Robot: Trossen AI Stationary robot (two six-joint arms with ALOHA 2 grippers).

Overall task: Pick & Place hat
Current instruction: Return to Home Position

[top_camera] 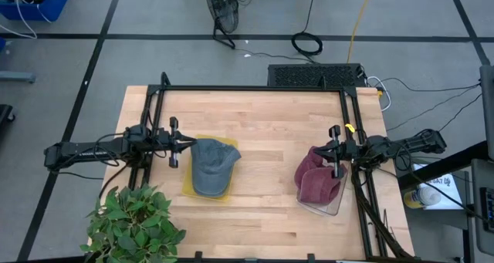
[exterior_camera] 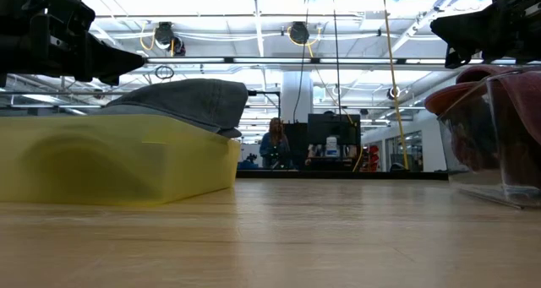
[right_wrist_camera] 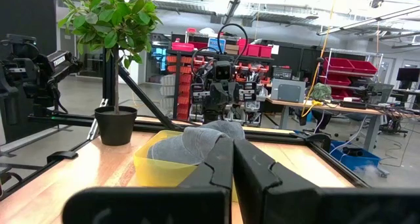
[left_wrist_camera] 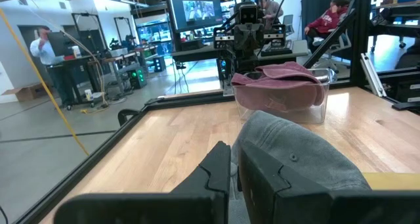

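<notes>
Pinched shut on nothing at the left claw [left_wrist_camera: 234, 159], just beside the yellow bin [top_camera: 187, 188] heaped with the grey-blue cap [top_camera: 210, 164]. Likewise shut and empty at the right claw [right_wrist_camera: 233, 150], by the clear bin [top_camera: 333, 208] with the maroon cap [top_camera: 315, 182]. Looks sorted already, with only the arms to park.

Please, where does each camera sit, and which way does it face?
High view: above the table, facing straight down; shows both arms, left claw, right claw.
Low view: at table-top height, facing level across; yellow bin, clear bin; arms enter from above.
Left wrist view: on the left wrist, facing the maroon cap and right arm; own shut fingers.
Right wrist view: on the right wrist, facing the grey cap and left arm; own shut fingers.
Shared: high and low views both show the two bins.
</notes>
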